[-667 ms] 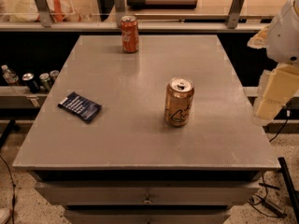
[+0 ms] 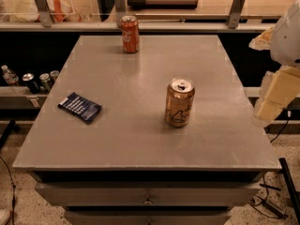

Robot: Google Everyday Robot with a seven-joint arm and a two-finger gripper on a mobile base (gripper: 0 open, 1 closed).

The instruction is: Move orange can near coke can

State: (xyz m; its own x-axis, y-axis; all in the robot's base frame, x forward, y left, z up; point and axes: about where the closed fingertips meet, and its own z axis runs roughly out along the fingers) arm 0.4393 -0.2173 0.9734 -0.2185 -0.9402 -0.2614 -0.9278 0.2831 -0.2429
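Pale and blocky, the tool point(image 2: 269, 104) hangs off the right edge of the grey tabletop point(image 2: 140, 139), well above the height of the surface and tilted down and to the left. Whether it is open or closed I cannot tell; nothing shows in its grip, and it is well apart from both cans. Compared with a moment ago it has barely shifted, perhaps easing a touch lower and inward.

Nearest to it, the golden-tan metallic orange can with dark curly script point(image 2: 179, 102) stands upright right of the tabletop's middle, exactly where it stood before. Far beyond it, the red coke can with white script point(image 2: 130, 34) stands upright near the back edge, also unmoved. A dark blue flat packet point(image 2: 80, 107) lies towards the left side, in the same spot.

So the change is almost nothing, and the task has yet to start: the two cans remain well apart. The approach seems only beginning; the tool must next reach leftward over the edge to the golden-tan can.
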